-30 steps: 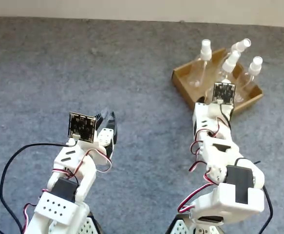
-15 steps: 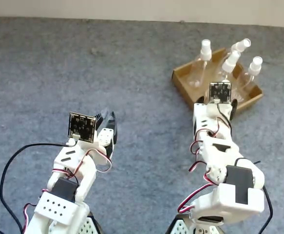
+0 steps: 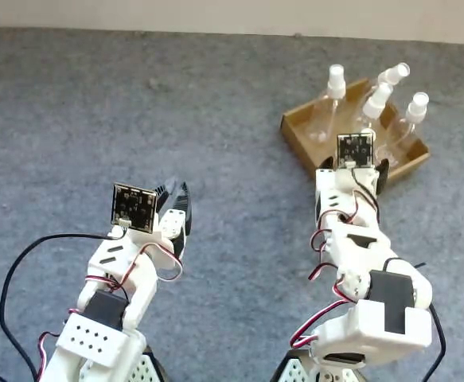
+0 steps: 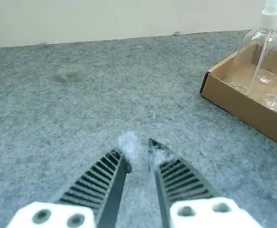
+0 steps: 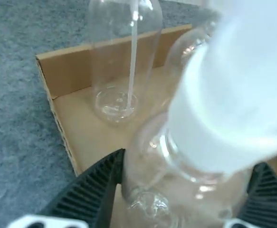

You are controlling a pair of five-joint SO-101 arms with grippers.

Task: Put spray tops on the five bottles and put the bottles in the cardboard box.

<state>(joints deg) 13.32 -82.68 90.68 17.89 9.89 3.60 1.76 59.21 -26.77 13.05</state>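
Observation:
The cardboard box point(image 3: 297, 135) lies at the far right and holds several clear bottles with white spray tops, among them one at its far corner point(image 3: 333, 94). My right gripper point(image 3: 354, 167) hangs over the box's near side. In the right wrist view it point(image 5: 190, 159) is open around a clear bottle point(image 5: 176, 190) with a white spray top point(image 5: 233, 109) in the box. Another bottle point(image 5: 124, 52) stands behind it. My left gripper point(image 3: 177, 203) hangs well above the carpet, far left of the box, its fingers point(image 4: 107, 183) a narrow gap apart with nothing between.
Grey carpet covers the table, with wide free room between the left arm and the box point(image 4: 233, 99). A pale wall edge runs along the far side. Bits of lint cling to the left fingertips point(image 4: 128, 142).
My right wrist has stayed in place. The left arm has not moved.

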